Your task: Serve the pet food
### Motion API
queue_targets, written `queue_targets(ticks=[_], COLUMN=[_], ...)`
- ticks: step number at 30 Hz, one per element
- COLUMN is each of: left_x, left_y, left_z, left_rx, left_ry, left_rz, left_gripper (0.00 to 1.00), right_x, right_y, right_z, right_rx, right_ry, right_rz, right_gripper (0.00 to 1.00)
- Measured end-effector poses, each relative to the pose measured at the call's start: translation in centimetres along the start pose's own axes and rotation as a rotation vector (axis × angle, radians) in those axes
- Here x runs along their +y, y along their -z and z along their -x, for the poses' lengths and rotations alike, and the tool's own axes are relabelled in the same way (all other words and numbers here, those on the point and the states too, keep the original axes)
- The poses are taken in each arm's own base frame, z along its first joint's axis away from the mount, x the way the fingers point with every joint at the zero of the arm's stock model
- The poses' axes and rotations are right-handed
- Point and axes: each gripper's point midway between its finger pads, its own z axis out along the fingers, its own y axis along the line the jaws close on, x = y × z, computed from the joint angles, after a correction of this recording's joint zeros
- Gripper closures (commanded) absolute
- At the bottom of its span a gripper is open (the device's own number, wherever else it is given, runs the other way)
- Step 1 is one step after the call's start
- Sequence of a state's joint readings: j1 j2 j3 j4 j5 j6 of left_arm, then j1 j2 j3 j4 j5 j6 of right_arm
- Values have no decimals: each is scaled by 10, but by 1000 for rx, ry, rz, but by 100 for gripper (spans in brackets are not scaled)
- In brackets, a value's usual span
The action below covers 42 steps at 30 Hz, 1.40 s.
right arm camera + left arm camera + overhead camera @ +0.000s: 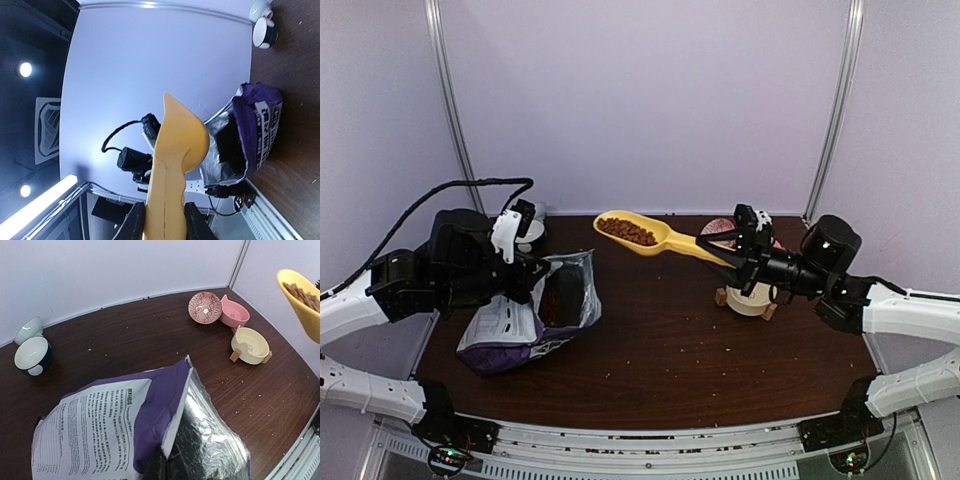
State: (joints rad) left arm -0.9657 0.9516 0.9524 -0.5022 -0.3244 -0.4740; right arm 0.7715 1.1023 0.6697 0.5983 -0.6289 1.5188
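Currently held: my right gripper [164, 222] is closed on the handle of the yellow scoop [655, 238]; my left gripper [532, 268] is pinched tight on the bag [520, 325] rim.
Pet food [626, 231]: heaped in the raised scoop, between bag and dishes.
My step: I'd carry it level to the pink bowl [250, 345], then tip slowly over its middle.
Risk: early tilt spills kibble, I judge.

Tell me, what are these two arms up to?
They are serving pet food. The left tool pinches the purple bag at its edge, and the bag's mouth stands open. The right tool grips the yellow scoop by its handle and holds it level in the air, loaded with kibble. The pink bowl over on the right looks empty, so nothing is served yet.
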Motion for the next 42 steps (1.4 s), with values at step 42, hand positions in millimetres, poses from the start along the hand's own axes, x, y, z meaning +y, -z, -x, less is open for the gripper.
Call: queue_targets(ticks=[42], left_x=[-3], left_y=[-13], left_z=[-2], left_rx=[43], left_ry=[19], left_rz=[-85], left_gripper=[100], right_x=[-165], right_y=[229], right_z=[96], right_rx=[-638], right_ry=[-12], right_rz=[-671], right_gripper=[93])
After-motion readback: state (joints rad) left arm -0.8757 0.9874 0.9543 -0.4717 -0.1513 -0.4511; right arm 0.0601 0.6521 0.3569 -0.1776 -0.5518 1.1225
